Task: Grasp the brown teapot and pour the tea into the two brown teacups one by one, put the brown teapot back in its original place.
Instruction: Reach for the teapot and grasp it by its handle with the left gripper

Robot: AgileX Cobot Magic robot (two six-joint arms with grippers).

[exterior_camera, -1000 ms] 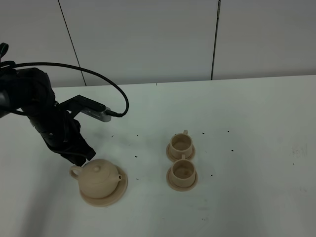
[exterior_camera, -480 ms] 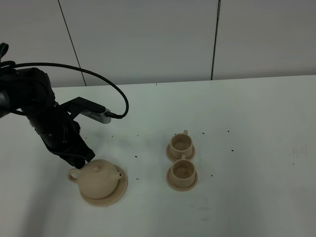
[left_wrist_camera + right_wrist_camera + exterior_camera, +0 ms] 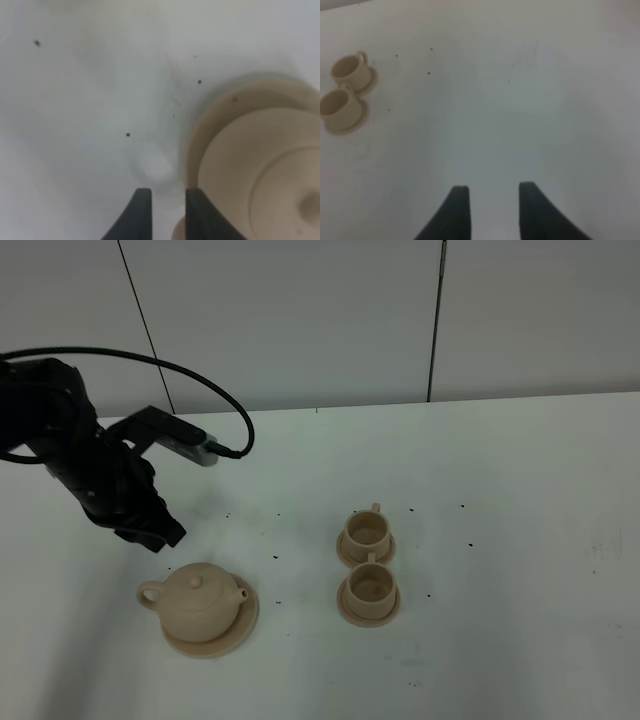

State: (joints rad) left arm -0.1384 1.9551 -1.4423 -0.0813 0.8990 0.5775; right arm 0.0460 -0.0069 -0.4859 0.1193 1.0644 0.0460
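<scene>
Your left gripper (image 3: pixel 168 192) hangs empty, slightly parted, over the left part of the tabletop, likely because the handle of the brown teapot (image 3: pixel 197 602) points that way.

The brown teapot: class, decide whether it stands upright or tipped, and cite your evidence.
Upright. The brown teapot rests flat on its saucer, lid knob on top; the left end effector is clear of it.

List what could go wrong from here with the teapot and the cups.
1. The left end effector hovers clear of the brown teapot with its fingers narrowly apart. Coming down, it may strike the small loop handle and shove the pot across its saucer.
2. The near teacup and far teacup stand almost touching, so a pour at one may splash the other.
</scene>
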